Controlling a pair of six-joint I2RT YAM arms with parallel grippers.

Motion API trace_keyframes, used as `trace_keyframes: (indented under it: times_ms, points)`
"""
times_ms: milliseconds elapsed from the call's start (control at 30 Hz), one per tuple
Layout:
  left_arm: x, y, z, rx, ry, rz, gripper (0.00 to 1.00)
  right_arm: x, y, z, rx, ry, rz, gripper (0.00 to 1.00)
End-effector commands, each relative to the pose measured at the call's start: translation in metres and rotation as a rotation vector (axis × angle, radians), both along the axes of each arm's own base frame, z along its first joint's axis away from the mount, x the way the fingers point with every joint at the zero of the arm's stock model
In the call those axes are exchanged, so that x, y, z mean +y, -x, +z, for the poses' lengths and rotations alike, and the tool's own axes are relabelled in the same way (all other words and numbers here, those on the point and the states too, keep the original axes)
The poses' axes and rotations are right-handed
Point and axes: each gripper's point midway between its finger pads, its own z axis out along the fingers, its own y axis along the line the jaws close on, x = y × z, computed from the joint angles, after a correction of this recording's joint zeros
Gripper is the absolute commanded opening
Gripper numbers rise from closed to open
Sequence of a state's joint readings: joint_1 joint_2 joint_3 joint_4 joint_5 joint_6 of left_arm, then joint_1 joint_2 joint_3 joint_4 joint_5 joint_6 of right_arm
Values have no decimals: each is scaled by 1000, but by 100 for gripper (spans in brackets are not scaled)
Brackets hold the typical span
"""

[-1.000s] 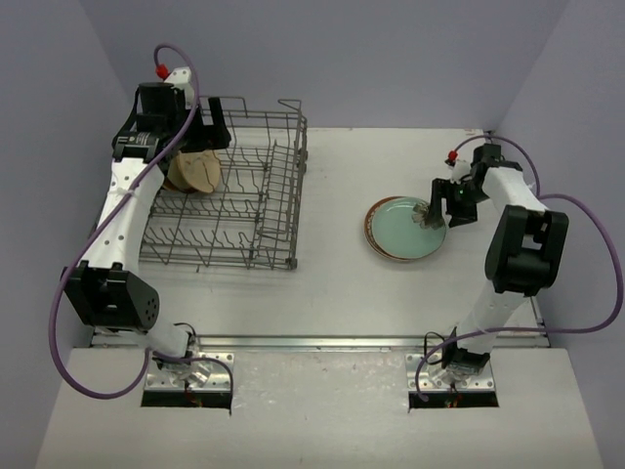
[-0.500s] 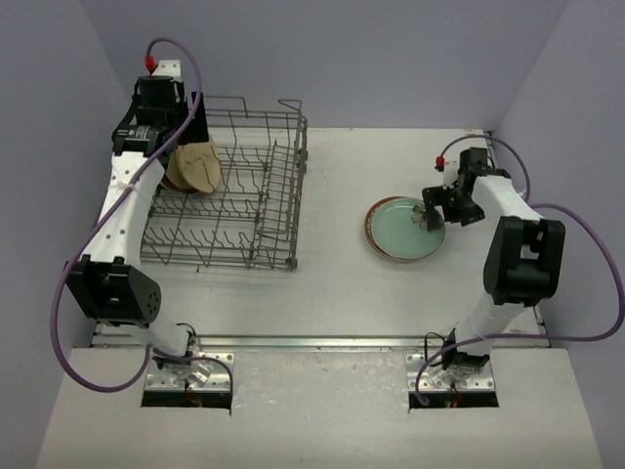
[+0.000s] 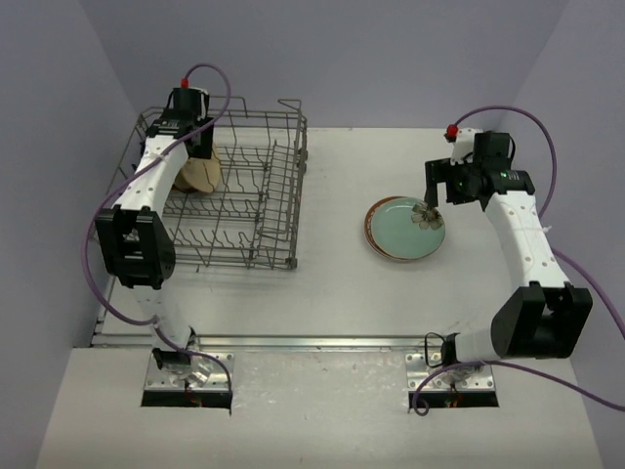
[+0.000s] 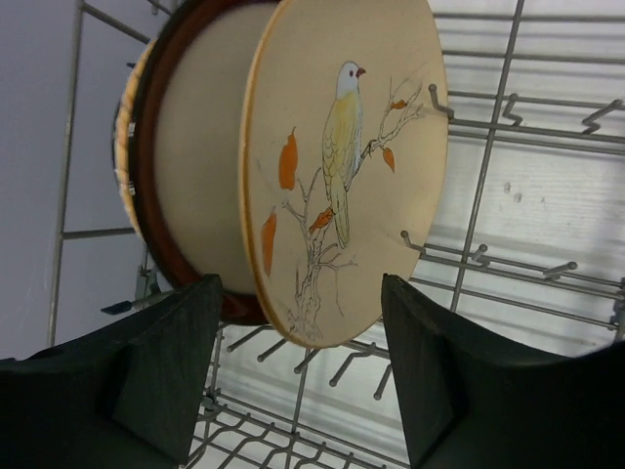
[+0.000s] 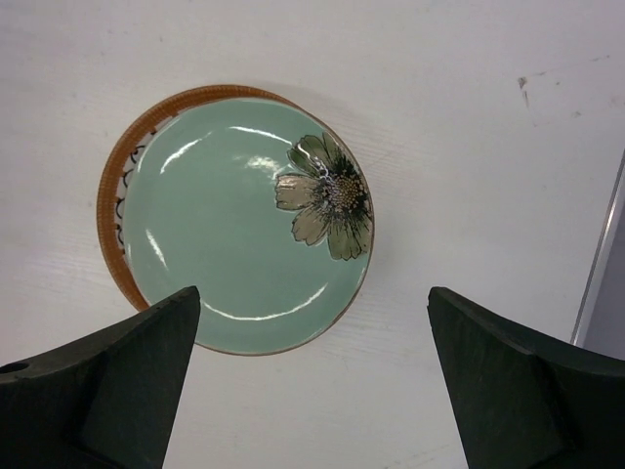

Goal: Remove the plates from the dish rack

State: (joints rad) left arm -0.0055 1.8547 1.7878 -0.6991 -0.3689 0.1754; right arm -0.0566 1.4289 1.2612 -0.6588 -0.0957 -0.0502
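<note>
Three plates stand on edge at the back left of the grey wire dish rack point(image 3: 296, 176). Nearest is a cream plate point(image 4: 342, 166) painted with a bird on a branch; behind it are a red-rimmed beige plate point(image 4: 190, 166) and a third rim point(image 4: 121, 156). My left gripper point(image 4: 298, 366) is open, one finger on each side of the cream plate's lower edge, with gaps both sides. On the table lies a mint green plate point(image 5: 244, 225) with a flower, stacked on a brown-rimmed plate point(image 5: 109, 195). Above its right edge my right gripper point(image 5: 312, 391) hangs wide open, holding nothing.
Upright tines point(image 4: 430, 249) and side wires point(image 4: 488, 147) of the rack surround the standing plates. The rack's front and right rows point(image 3: 234, 230) hold nothing. The purple walls close in behind and to the left. The table's right edge point(image 5: 596, 264) runs close to the stacked plates.
My left wrist has come down over the rack's back corner and its jaws have narrowed around the cream plate. My right gripper has opened wide and lifted off the mint green plate.
</note>
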Motion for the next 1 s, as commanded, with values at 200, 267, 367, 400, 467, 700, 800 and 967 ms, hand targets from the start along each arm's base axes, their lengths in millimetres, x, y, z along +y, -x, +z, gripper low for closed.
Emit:
trace_keyframes:
  times_ms: [200, 267, 367, 400, 467, 700, 800, 967]
  points:
    - [14, -41, -36, 5, 38, 32, 51, 20, 8, 44, -111, -95, 41, 99]
    - [10, -44, -39, 2, 75, 22, 42, 25, 11, 41, -105, -125, 39, 99]
    - [9, -45, -28, -46, 95, 24, 19, 28, 15, 38, -104, -148, 41, 99]
    - [9, -46, -23, -61, 94, 23, 9, 29, 16, 37, -104, -152, 42, 99]
    - [9, -45, -6, -104, 91, 21, 0, 32, 17, 34, -97, -164, 48, 99]
    - [24, -35, 85, -286, -2, 60, 0, 41, 16, 45, -136, -215, 65, 99]
    - [30, -26, 133, -384, -41, 75, 0, 46, 14, 52, -163, -241, 78, 99]
    - [31, -5, 215, -548, -95, 75, 0, 52, 10, 66, -205, -278, 89, 99]
